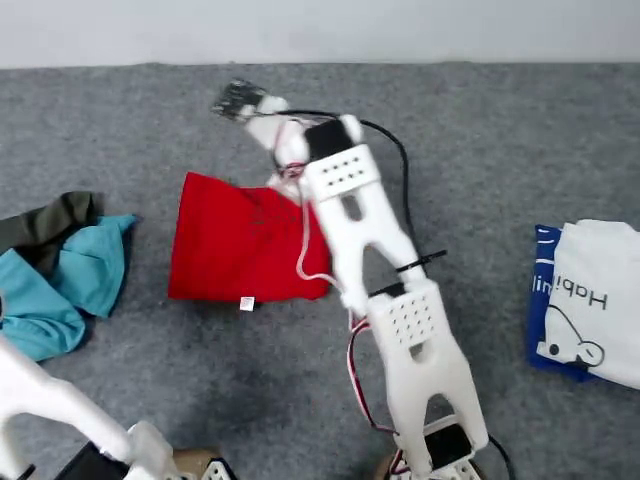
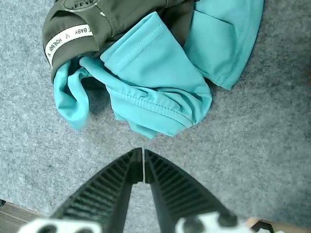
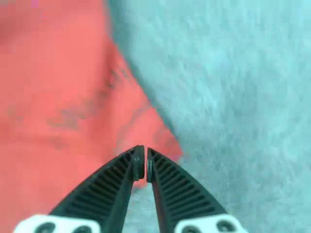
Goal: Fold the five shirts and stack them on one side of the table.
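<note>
Looks down on a grey table (image 1: pixel 480 150) with a red shirt (image 1: pixel 240 245) lying near the middle, flattened into a rough square; finds a teal shirt (image 1: pixel 60 290) crumpled at one edge, tangled with a dark olive shirt (image 1: pixel 50 225); shows, at the opposite edge, a folded white shirt (image 1: pixel 600 300) stacked on a blue shirt (image 1: pixel 545 300); places the right gripper (image 3: pixel 143 165) at the red shirt's far corner, fingers together, tips right at the hem; cannot tell whether nipping cloth or merely touching it; places the left gripper (image 2: pixel 143 167) over bare table just beside the teal shirt, fingers together on nothing; judges the red shirt light, soft and floppy, likely to sag and crease once lifted, with some drag on the fuzzy table; suggests pinching a corner or hem rather than mid-panel; suggests a second hold on the neighbouring corner to keep any fold square; expects the teal and olive pair to need pulling apart first, best by a loose sleeve or hem.
</note>
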{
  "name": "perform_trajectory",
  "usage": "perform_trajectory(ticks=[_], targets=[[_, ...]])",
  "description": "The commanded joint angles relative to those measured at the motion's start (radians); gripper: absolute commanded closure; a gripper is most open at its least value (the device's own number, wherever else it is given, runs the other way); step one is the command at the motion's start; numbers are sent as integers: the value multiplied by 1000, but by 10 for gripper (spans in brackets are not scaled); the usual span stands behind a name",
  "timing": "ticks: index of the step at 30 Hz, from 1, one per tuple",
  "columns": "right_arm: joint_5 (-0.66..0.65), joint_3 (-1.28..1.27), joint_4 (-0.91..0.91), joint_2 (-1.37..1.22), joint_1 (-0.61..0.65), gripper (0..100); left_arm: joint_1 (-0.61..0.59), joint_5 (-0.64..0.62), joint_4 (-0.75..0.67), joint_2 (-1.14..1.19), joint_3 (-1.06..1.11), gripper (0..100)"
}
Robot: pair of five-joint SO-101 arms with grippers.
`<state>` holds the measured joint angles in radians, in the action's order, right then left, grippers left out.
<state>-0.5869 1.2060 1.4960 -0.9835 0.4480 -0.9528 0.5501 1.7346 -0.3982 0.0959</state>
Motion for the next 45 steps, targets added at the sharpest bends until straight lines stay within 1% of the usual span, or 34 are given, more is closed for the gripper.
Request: perform_trajectory(ticks=[1,6,10,14,17,20,25,30,34,40,45], targets=[[-8,23,-51,-68,-54,988,8,3,-3,-37,-5,984],[-9,25,-107,-156,-108,989,6,3,9,-37,-7,984],[-5,51,-114,-142,-96,989,8,3,11,-37,-7,984],[-3,172,-70,-97,-5,989,8,3,11,-37,-7,984],[-8,238,-82,-96,82,989,8,3,11,-37,-7,984],[-9,250,-143,-120,160,989,8,3,11,-37,-7,984],[-9,235,-292,-240,243,989,3,3,11,-37,-7,984],[-9,242,-309,-321,317,989,2,3,11,-37,-7,984],[-9,278,-306,-312,321,989,2,3,11,-37,-7,984],[-9,408,-288,-266,269,988,3,3,11,-37,-7,984],[-11,417,-297,-278,232,988,5,3,9,-37,-5,984]])
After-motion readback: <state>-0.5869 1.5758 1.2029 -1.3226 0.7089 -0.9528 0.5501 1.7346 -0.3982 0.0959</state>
